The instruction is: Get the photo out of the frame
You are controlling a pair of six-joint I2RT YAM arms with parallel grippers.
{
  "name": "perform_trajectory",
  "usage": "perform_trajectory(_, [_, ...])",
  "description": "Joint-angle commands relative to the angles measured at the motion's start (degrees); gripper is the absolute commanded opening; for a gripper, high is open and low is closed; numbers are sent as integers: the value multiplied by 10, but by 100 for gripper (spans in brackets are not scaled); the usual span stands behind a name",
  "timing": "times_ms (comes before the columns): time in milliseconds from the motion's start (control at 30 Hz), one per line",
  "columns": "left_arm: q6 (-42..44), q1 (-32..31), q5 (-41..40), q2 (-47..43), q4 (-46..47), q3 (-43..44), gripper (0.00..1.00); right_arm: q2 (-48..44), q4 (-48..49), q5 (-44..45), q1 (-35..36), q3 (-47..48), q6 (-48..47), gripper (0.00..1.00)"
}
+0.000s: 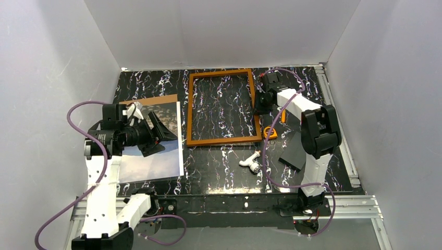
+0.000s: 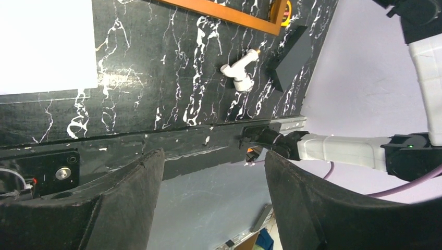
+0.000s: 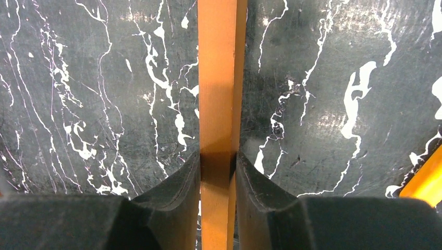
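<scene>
Gripping the frame [image 3: 219,78] on its right rail, the right end effector [image 3: 219,159] has both fingers pressed against the thin wood at the far right of the counter [image 1: 219,172]. The frame lies at the far middle of the counter with its right side raised slightly, and the marbled surface shows through its opening. Whether a glass pane remains in it cannot be told.

The photo [image 1: 156,166] lies face up along the left edge of the counter, close beside the frame. A tan board [image 1: 159,99] shows at its far edge. The left end effector [image 1: 159,138] hangs over the photo with its jaws apart, holding nothing.

Judgement: the photo appears to be out of the frame already; what remains is letting go and clearing off.

Risks noted:
- The hold is on one narrow rail only. Lifting or swinging from here could twist the frame or let it slip, through leverage from its far side.
- An orange item [image 1: 271,133] sits just beside the frame's near right corner, so sliding the frame could knock it.
- A descent by the open left fingers could crease or drag the loose print.
</scene>
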Motion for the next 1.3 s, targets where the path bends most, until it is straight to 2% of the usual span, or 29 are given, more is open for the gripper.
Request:
perform_trajectory(0, [21,-20,9,16,-36,-33,70,9,21,-37,1,18,-26,1])
perform_trajectory(67, [32,-22,0,25,-40,-47,70,8,22,-37,1,16,-24,1])
perform_trajectory(200, [65,-24,-40,59,-37,-75,70,1,16,-26,2,15,-10,27])
perform_trajectory(367, [118,-24,-106,152,-50,-80,69,-27,-69,43,13,59,9,54])
perform_trajectory(467, [123,-23,-151,201,-35,-79,69,-60,-121,98,41,84,24,63])
perform_trajectory(567, [120,-12,-172,242,-14,-72,69,-102,-137,106,93,75,50,63])
perform_trajectory(633, [113,28,-159,274,-11,-58,68,-138,-109,85,160,40,77,63])
perform_trajectory(767, [83,116,-91,338,12,-42,65,-173,59,-65,255,-63,173,60])
perform_trajectory(833, [74,144,-89,369,20,-34,64,-170,204,-130,290,-116,238,58])
perform_trajectory(967, [43,194,-52,411,54,-40,62,-127,340,-192,334,-149,314,51])
perform_trajectory(1067, [32,223,-39,420,90,-49,62,-82,372,-209,361,-138,332,43])
perform_trajectory(1200, [46,241,-46,462,79,-34,58,-19,372,-202,390,-115,324,38])
perform_trajectory(1267, [47,242,-51,464,84,-45,56,3,367,-200,393,-108,320,33])
